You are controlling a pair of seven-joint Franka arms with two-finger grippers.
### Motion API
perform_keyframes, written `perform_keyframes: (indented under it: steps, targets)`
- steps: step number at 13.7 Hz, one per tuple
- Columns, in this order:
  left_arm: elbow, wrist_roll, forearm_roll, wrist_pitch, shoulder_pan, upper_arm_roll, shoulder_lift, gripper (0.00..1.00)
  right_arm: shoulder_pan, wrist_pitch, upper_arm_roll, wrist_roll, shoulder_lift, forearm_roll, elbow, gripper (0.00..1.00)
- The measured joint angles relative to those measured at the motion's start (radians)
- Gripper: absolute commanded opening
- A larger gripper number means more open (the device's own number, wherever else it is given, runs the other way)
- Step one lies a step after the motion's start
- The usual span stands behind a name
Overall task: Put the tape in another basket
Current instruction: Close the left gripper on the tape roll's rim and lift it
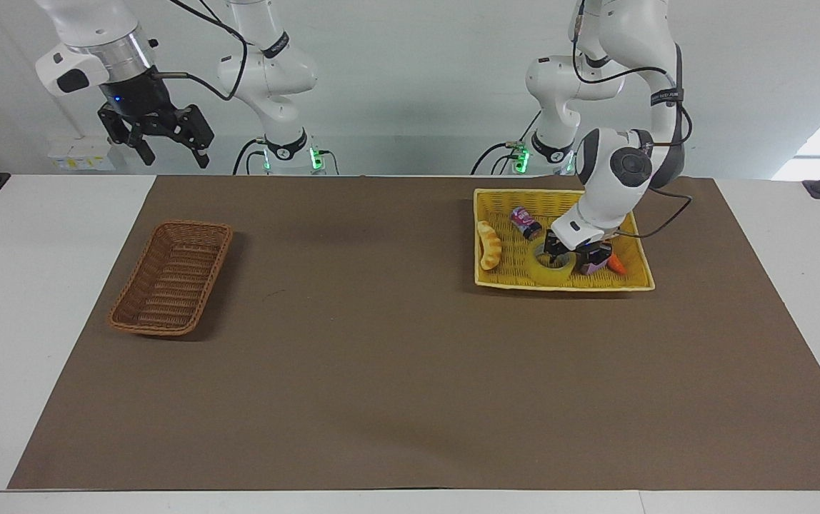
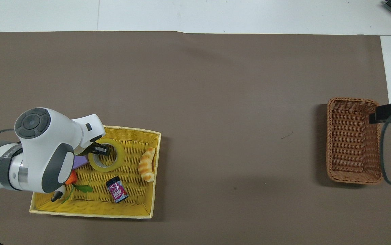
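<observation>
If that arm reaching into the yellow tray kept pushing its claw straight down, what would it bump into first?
Most likely the tape: the left gripper points down at its rim, beside the purple cube. Whether it already touches is unclear.

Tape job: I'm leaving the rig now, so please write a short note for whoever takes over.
Left gripper: down in the yellow tray, at the tape, with one finger in the core. Grip not confirmed.
Right gripper: open, raised near the brown basket's end of the table, waiting.
Tape: lies flat in the yellow tray, beside the purple cube.
Brown basket: at the right arm's end of the table, nothing in it.
Done: approach to the tape.
Left: secure the grasp, lift, carry the tape to the brown basket, release.
</observation>
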Motion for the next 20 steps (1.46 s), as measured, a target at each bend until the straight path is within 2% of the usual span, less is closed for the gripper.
perform_keyframes:
  steps: [5,6,8,15,20]
  targets:
    - [-0.025,0.002,0.0,0.022,0.0,0.001,0.0,0.65,-0.003,0.0,-0.002,0.0,-0.002,0.0,0.0,1.0]
    - [-0.029,0.002,0.0,0.026,0.0,0.002,0.0,0.56,-0.003,0.0,-0.002,0.0,-0.002,0.0,0.0,1.0]
    - [-0.041,0.002,0.0,0.041,0.003,0.003,0.0,0.0,-0.003,0.0,-0.002,0.0,-0.002,0.0,0.0,1.0]
    - [-0.032,0.006,0.004,0.034,0.027,0.007,-0.003,0.0,-0.003,-0.022,-0.002,0.0,-0.005,0.0,0.0,1.0]
    - [0.097,0.005,0.004,-0.152,0.028,0.015,-0.013,0.0,-0.006,-0.022,-0.009,0.0,-0.006,0.0,0.0,1.0]
